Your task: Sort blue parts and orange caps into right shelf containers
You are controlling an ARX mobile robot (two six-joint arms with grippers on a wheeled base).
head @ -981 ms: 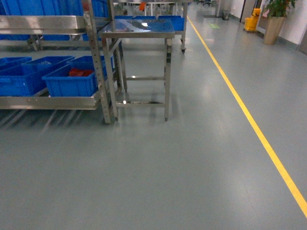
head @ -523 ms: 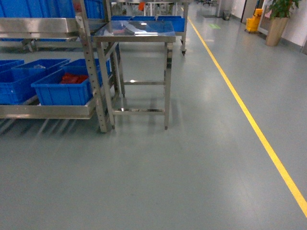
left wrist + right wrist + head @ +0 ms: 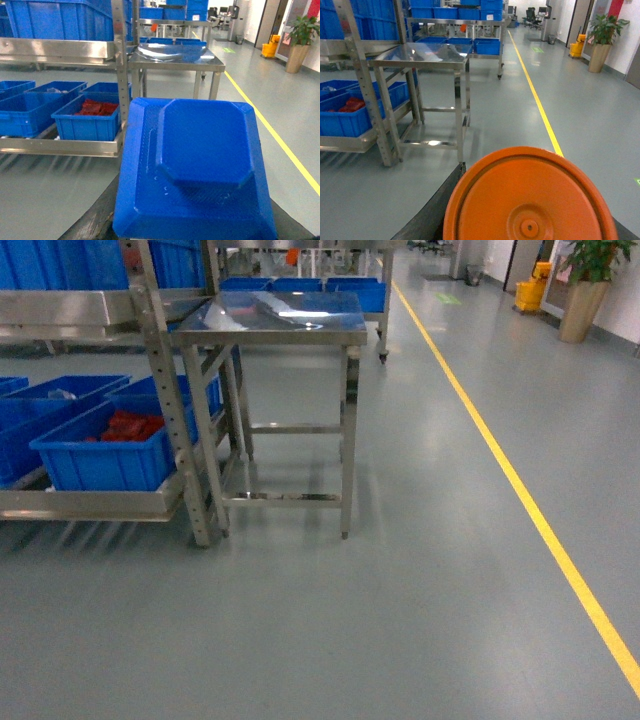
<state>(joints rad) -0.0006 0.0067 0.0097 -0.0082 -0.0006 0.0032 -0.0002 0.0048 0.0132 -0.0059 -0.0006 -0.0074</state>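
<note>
The blue part fills the lower centre of the left wrist view; the orange cap fills the bottom of the right wrist view. Both look rigid, light and smooth, probably slippery; grip across the edges. Fingers are barely visible; opening cannot be told. A crate sits left on the shelf.

Both arms outside head view; pincers each most likely holding its part.

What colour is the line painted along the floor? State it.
Yellow: the floor line runs past the steel table; clearest in the head view.
</note>
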